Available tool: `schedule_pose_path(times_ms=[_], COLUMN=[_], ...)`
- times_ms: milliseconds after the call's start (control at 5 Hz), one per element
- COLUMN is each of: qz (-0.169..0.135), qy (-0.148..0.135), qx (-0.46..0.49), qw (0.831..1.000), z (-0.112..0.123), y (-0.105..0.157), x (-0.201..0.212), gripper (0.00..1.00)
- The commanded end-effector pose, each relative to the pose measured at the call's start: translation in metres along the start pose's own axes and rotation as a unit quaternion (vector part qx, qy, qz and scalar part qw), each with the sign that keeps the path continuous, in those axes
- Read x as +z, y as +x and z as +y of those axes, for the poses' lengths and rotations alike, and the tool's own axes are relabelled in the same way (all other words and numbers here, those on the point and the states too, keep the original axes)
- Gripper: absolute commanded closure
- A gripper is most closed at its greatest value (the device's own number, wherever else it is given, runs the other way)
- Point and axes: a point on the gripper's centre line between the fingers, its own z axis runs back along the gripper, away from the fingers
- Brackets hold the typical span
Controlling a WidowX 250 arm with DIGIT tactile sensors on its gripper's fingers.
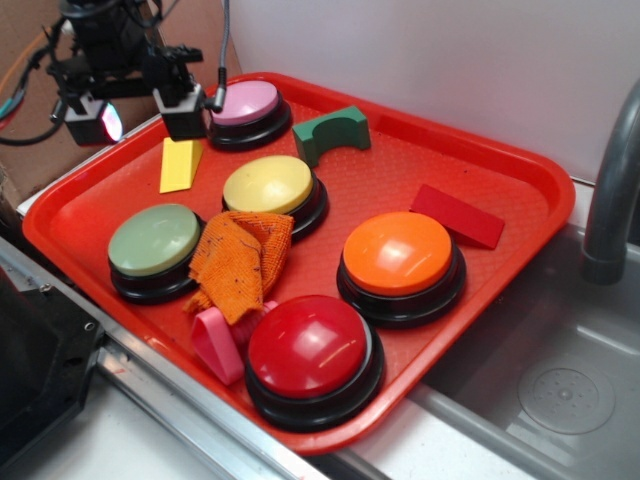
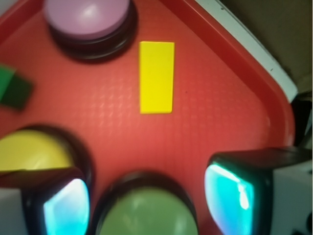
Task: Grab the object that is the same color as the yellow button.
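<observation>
The red plastic tray (image 1: 520, 190) holds everything; the round pale-yellow dome button on its black base (image 1: 270, 186) sits mid-tray, beside the orange cloth (image 1: 238, 258); the black gripper (image 1: 140, 112) hangs above the tray's far left corner, jaws spread wide and empty; the small yellow wedge-shaped block (image 2: 157, 77) lies flat beneath it, untouched.

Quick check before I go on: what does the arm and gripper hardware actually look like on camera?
In the exterior view the arm is black and boxy, with dark cables looping off its left side and one grey cable hanging down by the pink button. The gripper has two chunky black-cased fingers with pale blocks behind. In the wrist view the finger pads glow teal inside black frames.
</observation>
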Motion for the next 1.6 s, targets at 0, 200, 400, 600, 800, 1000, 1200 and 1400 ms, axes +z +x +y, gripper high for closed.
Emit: schedule_pose_path(times_ms=[0, 200, 400, 600, 800, 1000, 1200, 1400], qz=[-0.032, -0.048, -0.029, -0.010, 0.015, 0.019, 0.030, 0.026], qy=[0.035, 0.048, 0.019, -0.005, -0.022, -0.045, -0.064, -0.066], qx=[0.075, 0.085, 0.083, 0.054, 0.032, 0.009, -0.012, -0.031], qw=[0.996, 0.994, 0.996, 0.998, 0.999, 0.999, 0.997, 0.997], z=[0.021, 0.023, 0.020, 0.014, 0.018, 0.024, 0.020, 0.014], y=[0.036, 0.043, 0.049, 0.056, 0.063, 0.065, 0.062, 0.059], x=[-0.033, -0.044, -0.050, -0.067, -0.071, -0.077, -0.073, -0.066], gripper=[0.00, 0.00, 0.00, 0.00, 0.00, 0.80, 1.00, 1.00])
